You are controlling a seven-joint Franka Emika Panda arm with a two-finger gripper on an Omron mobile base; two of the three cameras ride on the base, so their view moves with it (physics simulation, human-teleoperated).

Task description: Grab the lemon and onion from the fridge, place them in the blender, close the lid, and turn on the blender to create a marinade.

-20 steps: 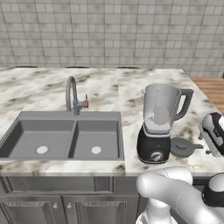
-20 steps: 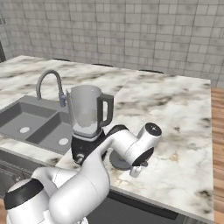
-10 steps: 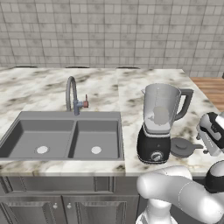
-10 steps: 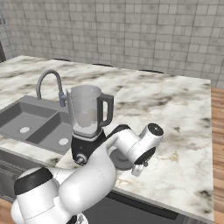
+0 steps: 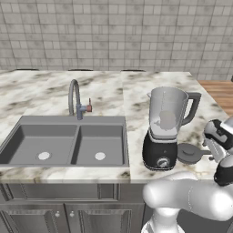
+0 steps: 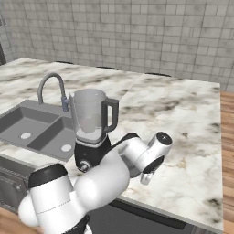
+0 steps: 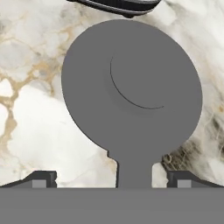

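dark grey and flat on the marble, the lid [image 7: 133, 87] lies on the counter [image 5: 59, 86] just to the right of the blender [image 5: 164, 129], so the jar is not yet closed. from the hand's own camera the lid sits right below, its small tab pointing toward the gripper [image 7: 111, 179], and the two fingertips [image 7: 43, 178] stand wide apart on either side of that tab, gripping nothing. from the right side the hand [image 6: 147, 176] hangs low over the counter just beside the blender's base.

through the tinted jar i can make out something pale and roundish, but i can't tell whether it is the lemon, the onion, both, or just a reflection. going by where the arm is working, i'd judge the fetching part is behind it and the loading is likely done, though the pictures don't prove it.

what looks left: close on the lid, lift it, seat it on the jar's rim, then turn the silver knob [image 5: 161, 162] on the black base. the sink [image 5: 63, 145] and tap [image 5: 75, 98] to the left play no part.
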